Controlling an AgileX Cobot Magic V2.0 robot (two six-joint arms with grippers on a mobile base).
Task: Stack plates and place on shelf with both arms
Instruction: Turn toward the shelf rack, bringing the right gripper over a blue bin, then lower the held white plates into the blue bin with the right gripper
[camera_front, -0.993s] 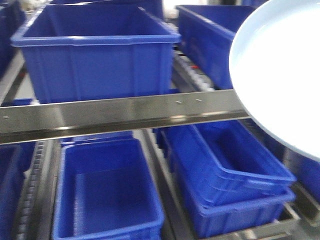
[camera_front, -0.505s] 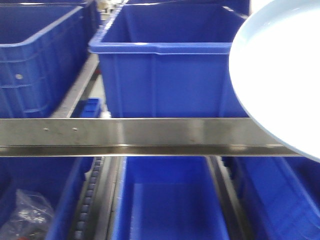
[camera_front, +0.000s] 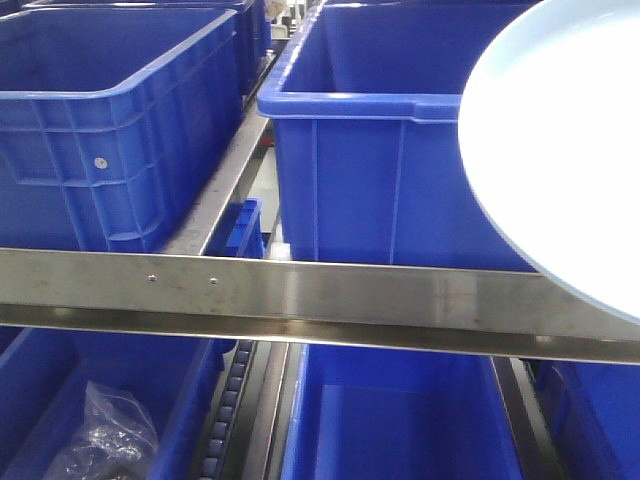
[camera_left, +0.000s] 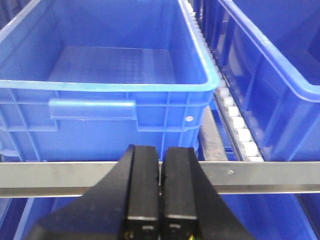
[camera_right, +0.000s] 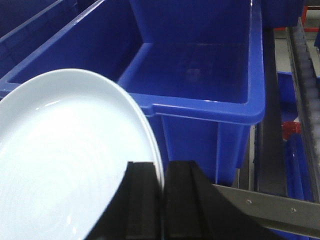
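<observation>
At the three o'clock side of the front view, a wide, glossy, pale blue-white round plate (camera_front: 560, 150) is seen held on edge above a brushed steel shelf rail (camera_front: 300, 300). In the right wrist view the rim of the plate (camera_right: 65, 160) is pinched between the jaws of the black right gripper (camera_right: 162, 200), which are closed to the thickness of the rim. The jaws of the black left gripper (camera_left: 160, 195) are pressed together on nothing, before a deep blue plastic crate (camera_left: 110, 95). Only one plate can be seen; whether a second lies behind it cannot be told. A slip is judged possible, since a glazed rim is gripped at one point only, and the plate could be knocked against the rail or a crate wall. No brand, label or writing can be read.
</observation>
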